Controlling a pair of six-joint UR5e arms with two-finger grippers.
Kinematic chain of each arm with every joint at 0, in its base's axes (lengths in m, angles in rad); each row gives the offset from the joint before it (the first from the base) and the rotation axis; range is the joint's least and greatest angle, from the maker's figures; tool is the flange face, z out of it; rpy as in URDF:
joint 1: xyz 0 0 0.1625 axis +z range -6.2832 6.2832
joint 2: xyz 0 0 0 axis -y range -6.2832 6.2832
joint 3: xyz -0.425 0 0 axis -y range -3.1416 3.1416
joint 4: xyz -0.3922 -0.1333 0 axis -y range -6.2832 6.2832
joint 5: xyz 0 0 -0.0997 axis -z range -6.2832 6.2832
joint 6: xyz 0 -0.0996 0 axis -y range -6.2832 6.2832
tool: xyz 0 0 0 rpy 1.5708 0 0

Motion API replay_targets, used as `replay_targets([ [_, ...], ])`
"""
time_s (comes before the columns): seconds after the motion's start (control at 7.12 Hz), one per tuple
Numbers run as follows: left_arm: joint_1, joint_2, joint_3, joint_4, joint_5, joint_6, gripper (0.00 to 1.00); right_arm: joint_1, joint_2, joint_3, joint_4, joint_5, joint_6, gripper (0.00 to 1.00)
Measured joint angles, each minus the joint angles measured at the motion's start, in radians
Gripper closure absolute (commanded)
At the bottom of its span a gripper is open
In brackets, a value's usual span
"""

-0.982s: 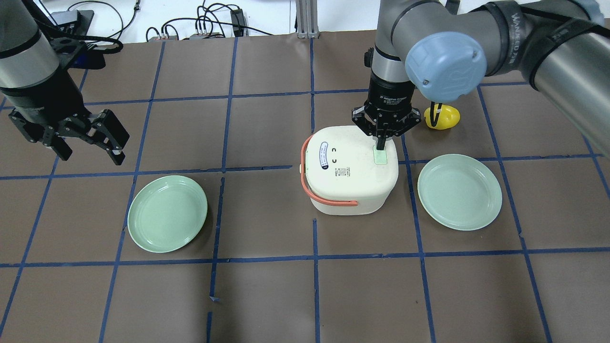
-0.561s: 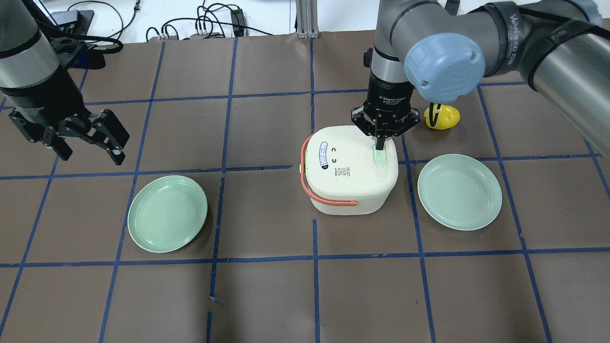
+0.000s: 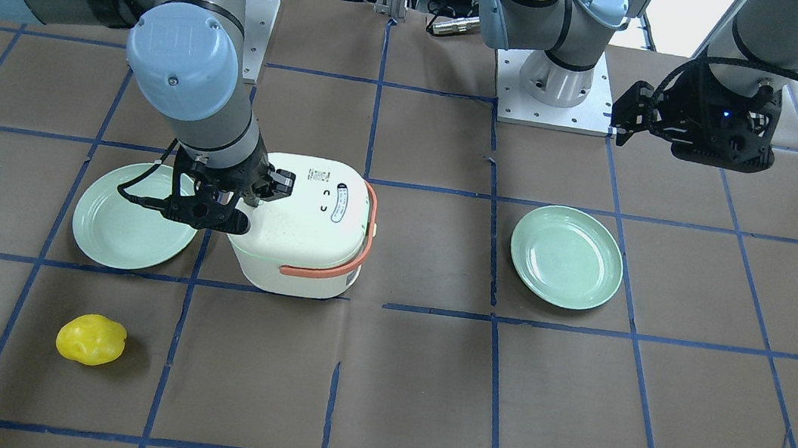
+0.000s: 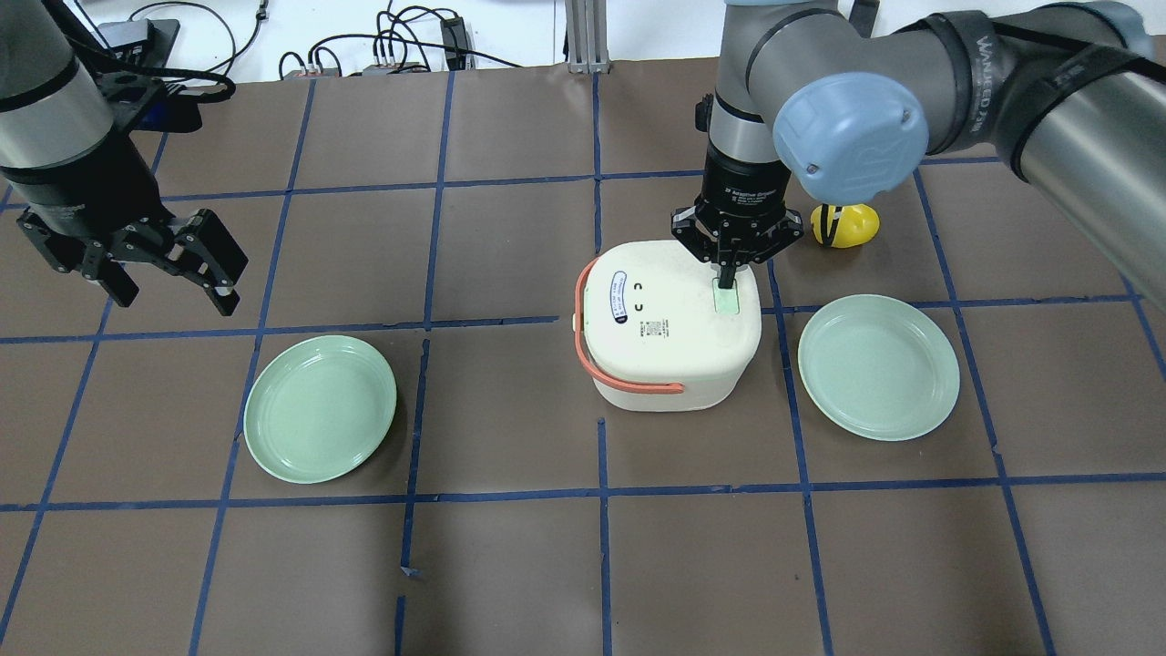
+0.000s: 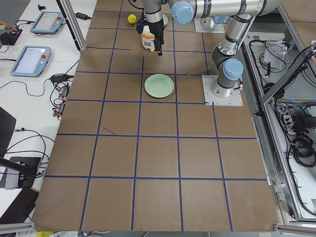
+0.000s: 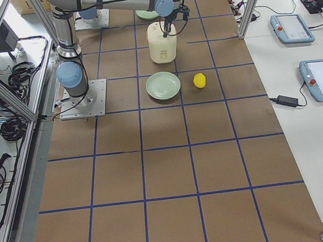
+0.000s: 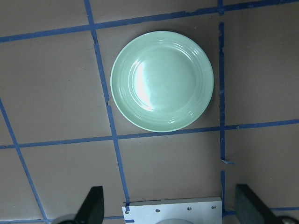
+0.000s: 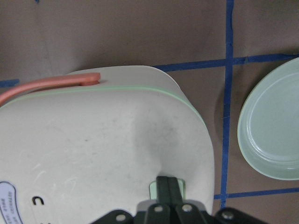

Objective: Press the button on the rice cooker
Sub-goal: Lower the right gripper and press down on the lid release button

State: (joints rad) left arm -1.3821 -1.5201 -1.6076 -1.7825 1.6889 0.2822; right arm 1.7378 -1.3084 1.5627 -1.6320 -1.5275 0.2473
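Note:
The white rice cooker (image 4: 669, 333) with a salmon handle stands mid-table, also in the front view (image 3: 305, 243). A pale green button (image 4: 726, 302) sits on the right side of its lid. My right gripper (image 4: 726, 279) is shut, points straight down, and its joined fingertips rest at the button's far edge. The right wrist view shows the fingertips (image 8: 169, 186) on the button (image 8: 153, 189). My left gripper (image 4: 168, 284) is open and empty, raised over the table's far left, away from the cooker. Its fingers (image 7: 93, 207) frame a plate below.
One green plate (image 4: 319, 408) lies left of the cooker, another (image 4: 878, 366) lies close to its right. A yellow lemon-like object (image 4: 854, 228) lies behind the right gripper. Cables run along the table's far edge (image 4: 392, 50).
The right arm's elbow has shifted slightly. The shut right gripper stays with its tips on the button. The left arm has not moved.

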Motion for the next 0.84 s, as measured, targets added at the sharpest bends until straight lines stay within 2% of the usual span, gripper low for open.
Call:
replay_targets([
  [0.84,0.0,0.0,0.0,0.0,0.0,0.0,0.0,0.0,-0.002,0.011,-0.008,0.001,0.002,0.93],
])
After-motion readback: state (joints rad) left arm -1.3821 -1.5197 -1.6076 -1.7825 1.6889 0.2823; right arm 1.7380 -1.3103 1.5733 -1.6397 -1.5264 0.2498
